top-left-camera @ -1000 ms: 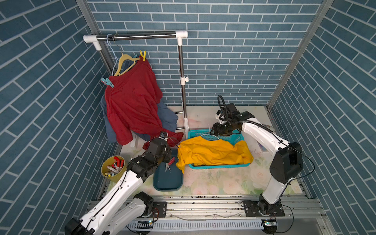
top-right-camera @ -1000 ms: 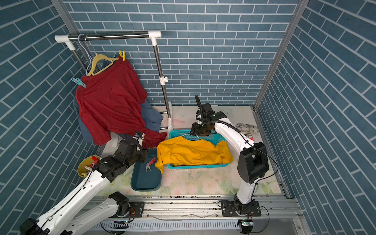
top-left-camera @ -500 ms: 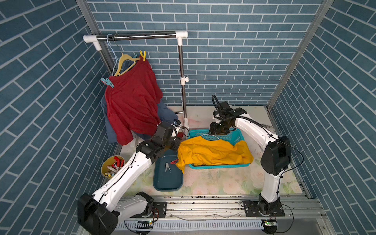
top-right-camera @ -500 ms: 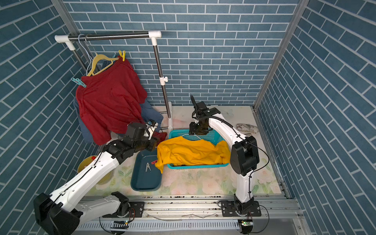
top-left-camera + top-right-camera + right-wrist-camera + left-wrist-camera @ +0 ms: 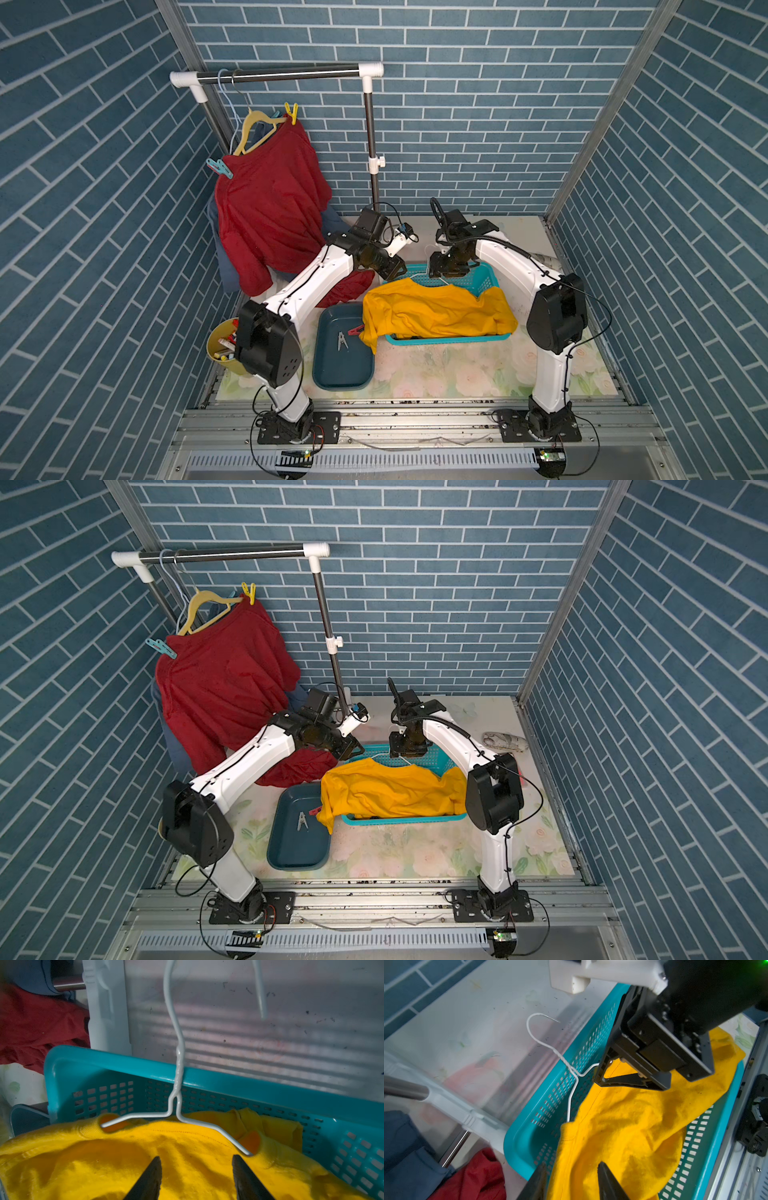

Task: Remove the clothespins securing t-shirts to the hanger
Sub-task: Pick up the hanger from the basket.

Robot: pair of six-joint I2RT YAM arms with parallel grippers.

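clothespins: a yellow clothespin [image 5: 291,113] and a teal clothespin [image 5: 219,168] pinch the red t-shirt [image 5: 266,208] onto a yellow hanger [image 5: 249,133], high up and well away from the teal basket [image 5: 449,340]. A grey clothespin [image 5: 342,340] and a red clothespin [image 5: 356,331] lie in the dark tray [image 5: 332,374] just beside the basket.
yellow t-shirt [image 5: 436,311]: spread over the basket, on a white wire hanger [image 5: 176,1084] that pokes out over the basket's back rim.
blue t-shirt [image 5: 226,266]: behind the red one, away from the basket.
left fingers [image 5: 608,1184]: a narrow gap, holding nothing, over the basket's corner.
right fingers [image 5: 149,1180]: wide apart, holding nothing, over the basket, near the wire hanger.
counter [image 5: 457,374]: under the basket and tray.
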